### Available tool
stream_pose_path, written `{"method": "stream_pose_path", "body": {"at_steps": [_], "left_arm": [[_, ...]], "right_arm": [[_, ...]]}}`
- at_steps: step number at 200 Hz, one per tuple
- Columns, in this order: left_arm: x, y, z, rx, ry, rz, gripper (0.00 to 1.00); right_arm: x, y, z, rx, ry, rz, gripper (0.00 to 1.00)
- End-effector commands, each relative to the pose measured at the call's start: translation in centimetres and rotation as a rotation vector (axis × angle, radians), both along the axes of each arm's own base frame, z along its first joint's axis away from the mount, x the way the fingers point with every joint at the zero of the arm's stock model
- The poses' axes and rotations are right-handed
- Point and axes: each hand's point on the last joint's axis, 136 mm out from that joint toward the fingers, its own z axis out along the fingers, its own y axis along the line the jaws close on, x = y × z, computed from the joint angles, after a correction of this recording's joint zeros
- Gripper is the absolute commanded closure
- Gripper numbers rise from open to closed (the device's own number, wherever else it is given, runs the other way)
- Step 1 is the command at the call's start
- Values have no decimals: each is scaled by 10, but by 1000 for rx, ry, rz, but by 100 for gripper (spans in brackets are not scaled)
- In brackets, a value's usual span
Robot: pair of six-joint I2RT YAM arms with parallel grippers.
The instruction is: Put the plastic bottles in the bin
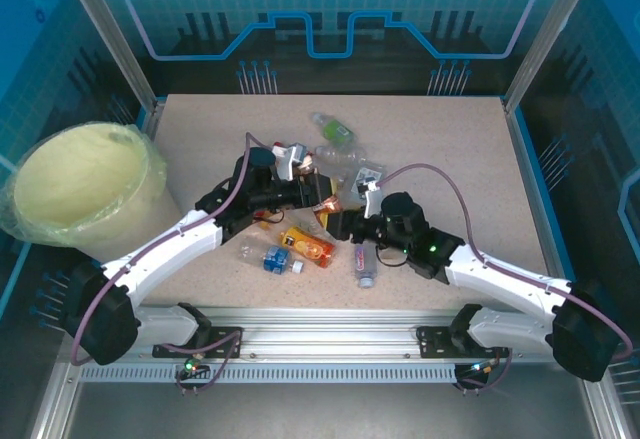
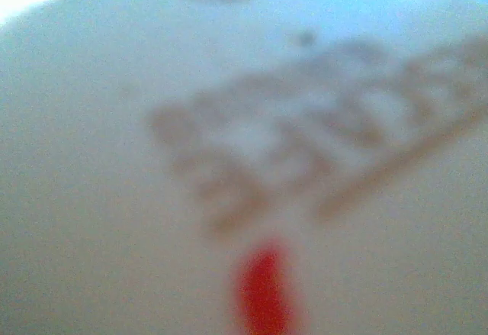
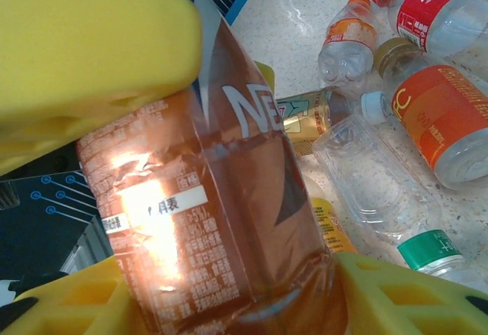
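The pale yellow bin (image 1: 85, 194) stands at the table's left edge. Several plastic bottles lie in a heap mid-table. My right gripper (image 1: 342, 217) is shut on a bottle with a brown label (image 3: 229, 220), its yellow fingers (image 3: 91, 45) pressed on its left and right sides. My left gripper (image 1: 296, 167) is closing on the same bottle above the heap. A blurred white surface (image 2: 252, 144) sits right against the left wrist lens and hides the fingers. Loose bottles include an orange one (image 1: 308, 246), a blue-labelled one (image 1: 272, 257) and a green one (image 1: 333, 129).
Beyond the held bottle lie a red-labelled bottle (image 3: 435, 7), a small orange one (image 3: 347, 41), a big orange-labelled one (image 3: 438, 117) and a bare clear one (image 3: 374, 178). Metal frame posts (image 1: 530, 59) and blue walls enclose the table (image 1: 450, 149). Both arms meet near the heap.
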Motion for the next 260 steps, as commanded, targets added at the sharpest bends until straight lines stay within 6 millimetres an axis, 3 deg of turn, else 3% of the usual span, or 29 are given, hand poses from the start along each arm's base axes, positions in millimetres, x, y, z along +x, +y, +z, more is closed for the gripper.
{"method": "stream_pose_path", "body": {"at_steps": [1,29,63,93,120,152,176,223,260], "left_arm": [[-7,-8,3,-8,-7,-49,49],[-7,-8,6,-2,-31,-59,57],[0,3,3,91,-63,-18,59],[10,25,9,207,-130,60,61],[21,63,20,308,-188,208,61],[21,105,63,358,-245,326,60],[20,156,106,508,-332,477,60],[8,262,193,718,-487,859,60],[-4,328,241,922,-556,1137,60]], "right_arm": [[-10,12,27,79,-90,61,45],[-14,13,30,58,-110,92,39],[-20,0,17,-121,-92,113,24],[-12,-36,7,-326,-80,-3,6],[1,-69,9,-428,-70,-176,0],[16,-107,-3,-485,-28,-412,0],[25,-132,-11,-531,4,-554,0],[38,-144,-11,-525,1,-633,0],[47,-148,-13,-531,0,-651,0]]}}
